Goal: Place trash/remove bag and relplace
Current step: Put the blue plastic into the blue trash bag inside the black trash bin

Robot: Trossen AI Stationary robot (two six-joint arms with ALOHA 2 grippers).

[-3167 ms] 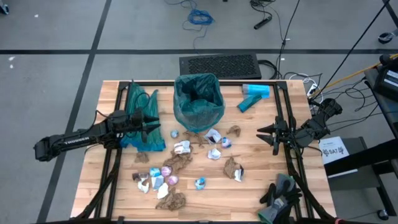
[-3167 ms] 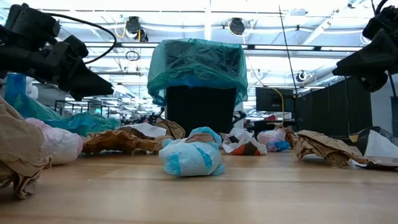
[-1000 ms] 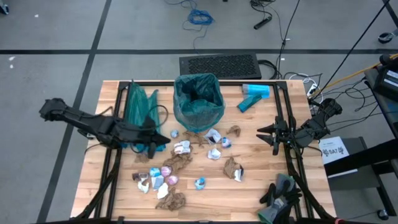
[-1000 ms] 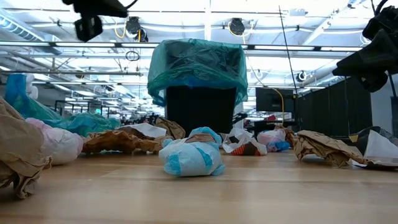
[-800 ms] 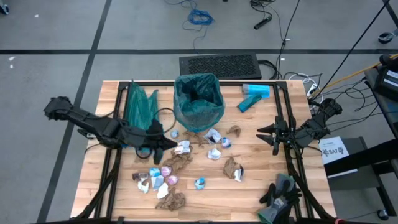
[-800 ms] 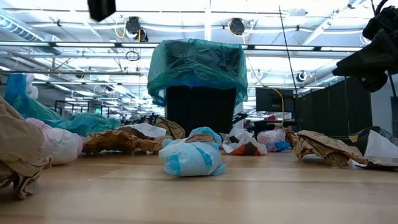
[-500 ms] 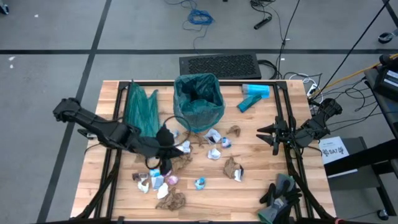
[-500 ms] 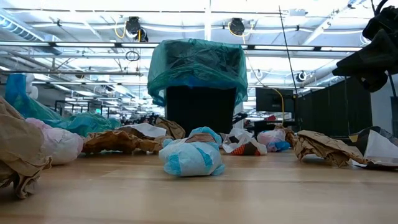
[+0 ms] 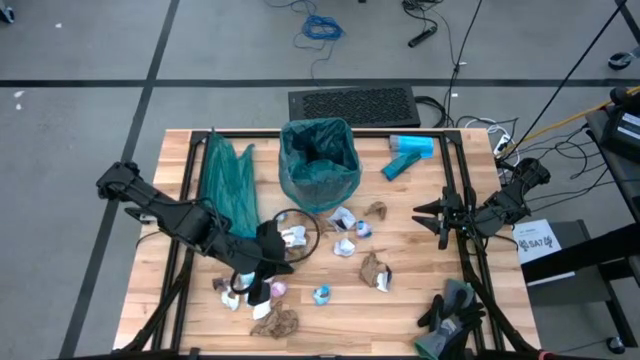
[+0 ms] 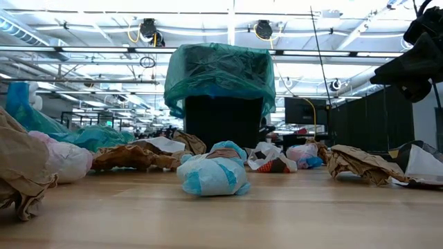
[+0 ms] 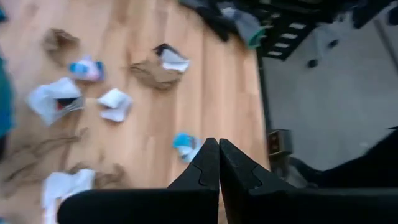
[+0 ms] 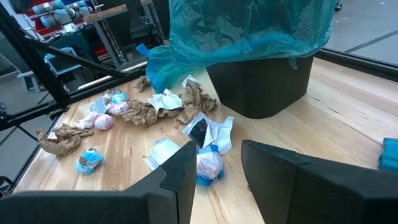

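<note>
Trash (image 9: 352, 245) scattered beside bin (image 9: 319, 165), gloves (image 9: 450, 308) apart

We are in a robotics lab or industrial hall: grey concrete floor (image 9: 80, 60) with loose cables (image 9: 322, 27) at twelve o'clock, exposed ceiling trusses and round lamps (image 10: 262, 29), dark equipment racks (image 10: 374, 121) beyond the wooden table (image 9: 420, 270).

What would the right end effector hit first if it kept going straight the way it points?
Probably the white and blue wrapper lying just ahead between the right end effector's open fingers; beyond it stands the bagged bin. Depth is hard to judge, so it might pass above it.
</note>
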